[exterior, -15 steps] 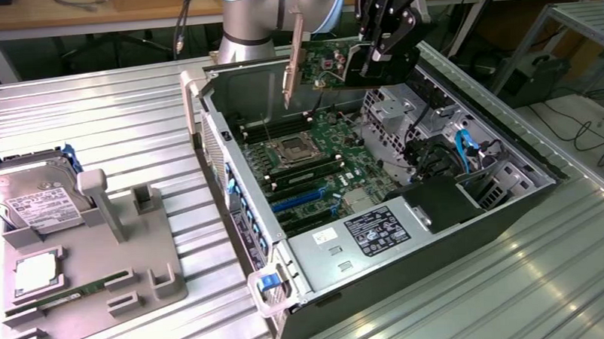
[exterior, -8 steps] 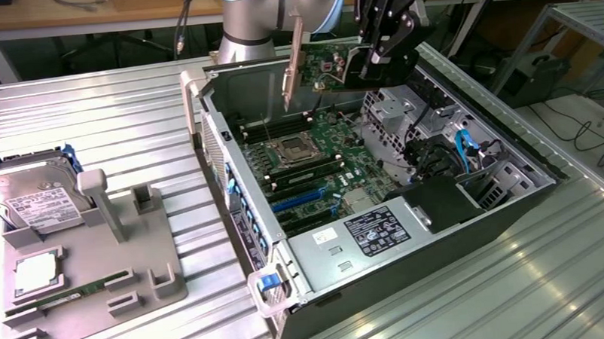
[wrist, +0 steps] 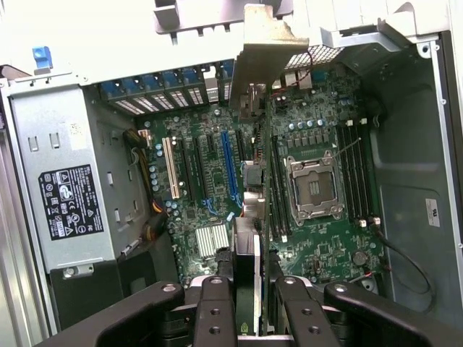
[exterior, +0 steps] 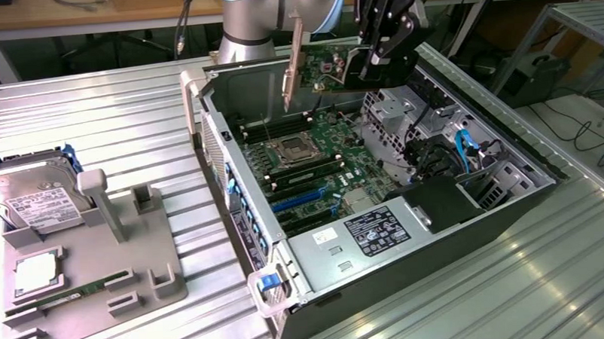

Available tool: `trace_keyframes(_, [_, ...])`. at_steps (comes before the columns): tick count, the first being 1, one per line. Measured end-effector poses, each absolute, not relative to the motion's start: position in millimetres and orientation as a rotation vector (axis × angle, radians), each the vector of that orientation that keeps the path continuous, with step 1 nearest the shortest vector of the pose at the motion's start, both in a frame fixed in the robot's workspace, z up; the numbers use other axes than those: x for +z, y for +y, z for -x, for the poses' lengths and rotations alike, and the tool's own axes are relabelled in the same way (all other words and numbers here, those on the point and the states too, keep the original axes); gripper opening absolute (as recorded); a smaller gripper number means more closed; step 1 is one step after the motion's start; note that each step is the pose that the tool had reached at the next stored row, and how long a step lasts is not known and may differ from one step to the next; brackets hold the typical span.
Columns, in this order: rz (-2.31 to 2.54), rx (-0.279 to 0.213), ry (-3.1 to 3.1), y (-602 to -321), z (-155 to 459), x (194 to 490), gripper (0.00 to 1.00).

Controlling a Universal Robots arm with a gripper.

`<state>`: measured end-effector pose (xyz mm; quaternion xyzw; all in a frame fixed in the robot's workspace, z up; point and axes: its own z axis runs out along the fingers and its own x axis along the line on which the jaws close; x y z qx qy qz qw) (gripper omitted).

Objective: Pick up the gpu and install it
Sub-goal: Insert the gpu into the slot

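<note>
My gripper (exterior: 364, 65) is shut on the gpu (exterior: 328, 63), a green card hanging above the open computer case (exterior: 213, 135). Its silver bracket (exterior: 296, 60) stands upright at the end toward the case's slotted rear panel. In the wrist view the gpu (wrist: 253, 217) appears edge-on as a dark strip running from between my black fingers (wrist: 215, 311) to the bracket (wrist: 264, 58). The card hovers clear of the motherboard (wrist: 318, 137), roughly over the strip between the blue slot (wrist: 230, 166) and the processor socket (wrist: 312, 186). It touches no slot.
The case lies on its side on a ribbed metal table, with the power supply (exterior: 379, 231) at its near end and drive cages and cables (exterior: 452, 153) on the exterior view's right. A grey fixture (exterior: 85, 275) at the exterior view's left holds a hard drive (exterior: 37, 197) and a memory stick (exterior: 75, 293).
</note>
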<state>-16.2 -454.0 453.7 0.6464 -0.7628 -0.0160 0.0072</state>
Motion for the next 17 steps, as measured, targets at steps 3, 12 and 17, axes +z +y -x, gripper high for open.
trace_keyframes(3, [-2.022,-0.05,-2.385,-454.0,16.2,453.0,0.27])
trace_keyframes(12, [-2.022,-0.05,-2.385,-454.0,16.1,450.5,0.27])
trace_keyframes(17, [-2.022,-0.05,-2.385,-454.0,16.2,449.0,0.27])
